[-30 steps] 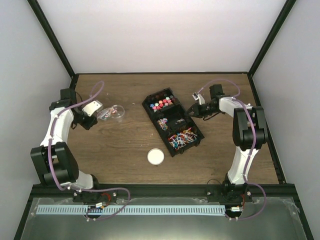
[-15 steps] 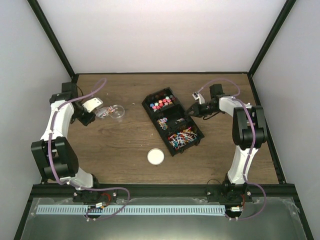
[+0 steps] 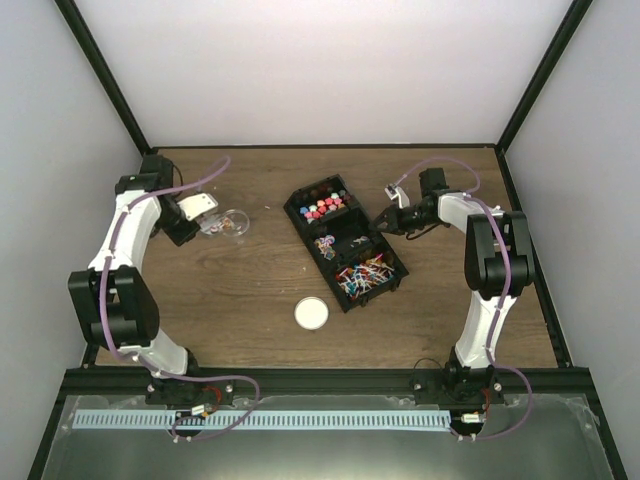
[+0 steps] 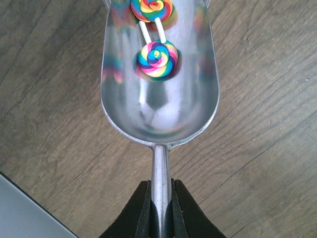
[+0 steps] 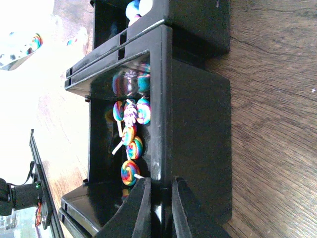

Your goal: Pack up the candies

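My left gripper is shut on the handle of a metal scoop held over the wood. Two rainbow lollipop candies lie in its bowl. In the top view the left gripper and the scoop are at the far left. A black compartment tray in the middle holds several candies: round ones at its far end, lollipops at its near end. My right gripper is shut on the tray's wall, beside the lollipops; it also shows in the top view.
A round white lid disc lies on the wood near the tray's front corner. Black frame posts and white walls bound the table at the back and sides.
My left arm has swung toward the back and a little right, turning the gripper and scoop. The right arm and the tray have not moved.
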Controlling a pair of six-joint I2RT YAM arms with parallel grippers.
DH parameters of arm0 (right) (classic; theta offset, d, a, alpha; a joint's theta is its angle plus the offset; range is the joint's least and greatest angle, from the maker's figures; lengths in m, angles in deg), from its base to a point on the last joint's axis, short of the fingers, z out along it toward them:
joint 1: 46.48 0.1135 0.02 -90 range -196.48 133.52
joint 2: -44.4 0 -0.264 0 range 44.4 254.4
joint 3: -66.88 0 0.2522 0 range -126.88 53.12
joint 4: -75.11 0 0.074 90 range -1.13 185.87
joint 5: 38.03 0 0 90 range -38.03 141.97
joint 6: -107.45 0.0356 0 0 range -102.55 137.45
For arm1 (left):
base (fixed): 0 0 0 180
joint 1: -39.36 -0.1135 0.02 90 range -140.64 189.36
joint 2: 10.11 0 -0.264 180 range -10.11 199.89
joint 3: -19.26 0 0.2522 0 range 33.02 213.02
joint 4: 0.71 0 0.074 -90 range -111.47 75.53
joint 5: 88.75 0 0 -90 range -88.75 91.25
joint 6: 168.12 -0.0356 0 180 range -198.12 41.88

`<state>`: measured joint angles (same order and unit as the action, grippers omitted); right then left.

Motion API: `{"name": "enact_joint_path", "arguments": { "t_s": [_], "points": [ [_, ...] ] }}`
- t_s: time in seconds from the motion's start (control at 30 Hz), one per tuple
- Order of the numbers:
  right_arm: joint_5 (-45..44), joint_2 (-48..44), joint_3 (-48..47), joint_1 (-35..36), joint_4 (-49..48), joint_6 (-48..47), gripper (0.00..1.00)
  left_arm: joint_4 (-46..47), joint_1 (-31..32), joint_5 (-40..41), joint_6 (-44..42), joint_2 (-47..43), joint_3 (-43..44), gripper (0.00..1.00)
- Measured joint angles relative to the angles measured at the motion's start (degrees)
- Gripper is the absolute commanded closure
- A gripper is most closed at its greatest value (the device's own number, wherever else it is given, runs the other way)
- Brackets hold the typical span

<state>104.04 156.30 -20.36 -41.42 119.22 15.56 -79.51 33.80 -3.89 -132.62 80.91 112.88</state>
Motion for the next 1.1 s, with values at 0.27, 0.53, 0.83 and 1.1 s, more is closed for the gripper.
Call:
{"name": "enact_joint_path", "arguments": {
  "t_s": [0.27, 0.53, 0.83, 1.1],
  "points": [
    [0.13, 0.02, 0.0, -0.02, -0.02, 0.0, 0.99, -2.23, 0.52, 3.43, 0.04, 3.1, 4.7, 0.96],
    [0.44, 0.44, -0.37, -0.07, 0.04, -0.02, 0.99, -4.74, 3.78, 5.18, -0.33, 3.45, 6.34, 0.96],
    [0.66, 0.79, -0.74, -0.07, 0.02, -0.02, 0.99, -6.99, 4.68, 8.92, -0.61, 5.81, 9.44, 0.96],
    [0.68, 0.79, -0.74, -0.07, 0.0, 0.0, 0.99, -8.44, 7.13, 11.13, -0.63, 6.05, 12.22, 0.96]
  ]
}}
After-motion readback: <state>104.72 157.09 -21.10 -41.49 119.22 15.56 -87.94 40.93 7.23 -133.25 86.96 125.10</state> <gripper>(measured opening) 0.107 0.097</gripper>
